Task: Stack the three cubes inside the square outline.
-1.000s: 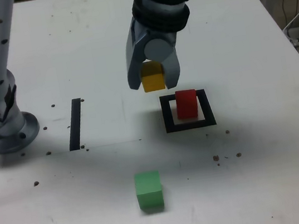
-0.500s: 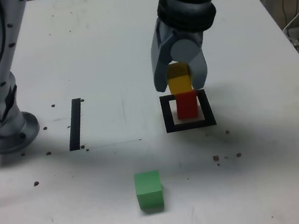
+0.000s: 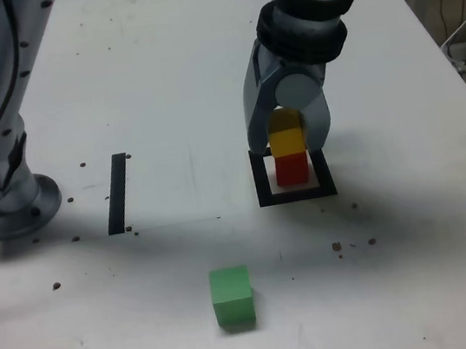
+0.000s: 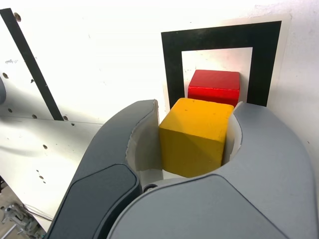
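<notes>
Moved across and down in the last second — gripper (image 3: 288, 135) clamped on yellow cube (image 3: 287, 142), now resting on or just above red cube (image 3: 292, 168) inside square outline (image 3: 263, 186). Release looks next; green cube (image 3: 232, 297) waits near table's front edge.

Bright even light, soft shadows, sharp

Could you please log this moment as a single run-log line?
gripper: shut on yellow cube | yellow cube above red cube in square outline | green cube: loose, outside
</notes>
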